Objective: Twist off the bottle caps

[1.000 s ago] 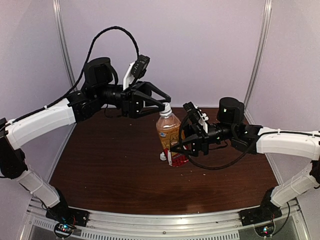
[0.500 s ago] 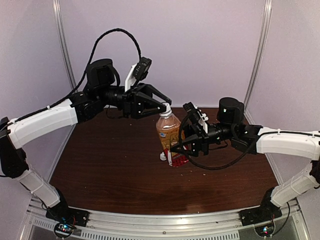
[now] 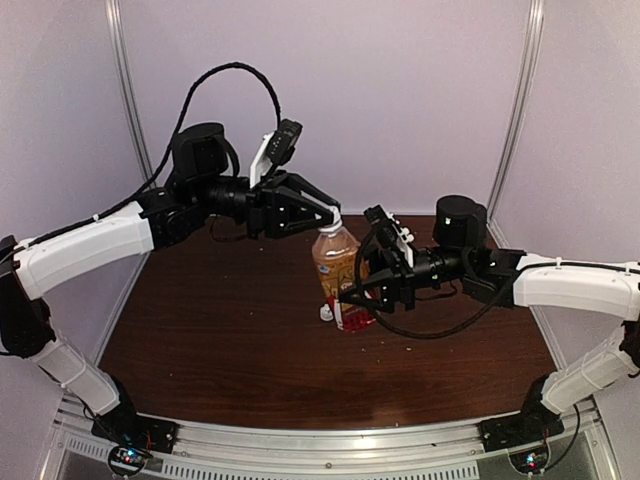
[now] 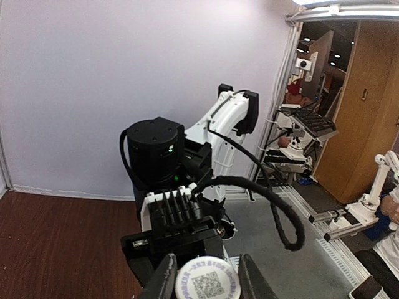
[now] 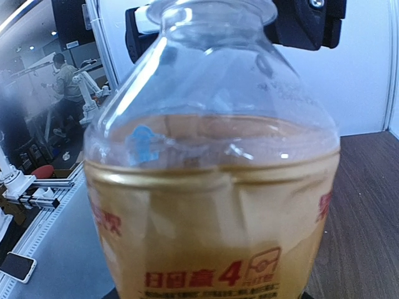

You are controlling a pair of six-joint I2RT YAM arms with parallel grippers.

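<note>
At the near edge, the two arms are rising from their bases and reaching inward over the dark brown counter (image 3: 220, 330). Towards the middle of the counter, a loose cap (image 3: 326, 313), small and white, is showing just beside the foot of the amber bottle (image 3: 335, 262), on its left side. The bottle is being held tilted in the air, and its red label is showing low on its body.

The right tool (image 3: 350, 293) is coming in from the right and clamping the lower, labelled part of the bottle, with its fingers closed against it. In the right wrist view the bottle (image 5: 212, 187) is filling almost the whole frame, with amber liquid up to its shoulder and clear plastic above.

Further back and higher, the left tool (image 3: 330, 216) is reaching in from the left and pinching the screwed-on cap (image 3: 332, 222) at the bottle's neck. In the left wrist view its fingers (image 4: 163, 280) are pressing both sides of that cap (image 4: 207, 285), whose top is carrying a printed square code.

Behind it all, the pale back wall (image 3: 400, 100) is closing off the scene.
</note>
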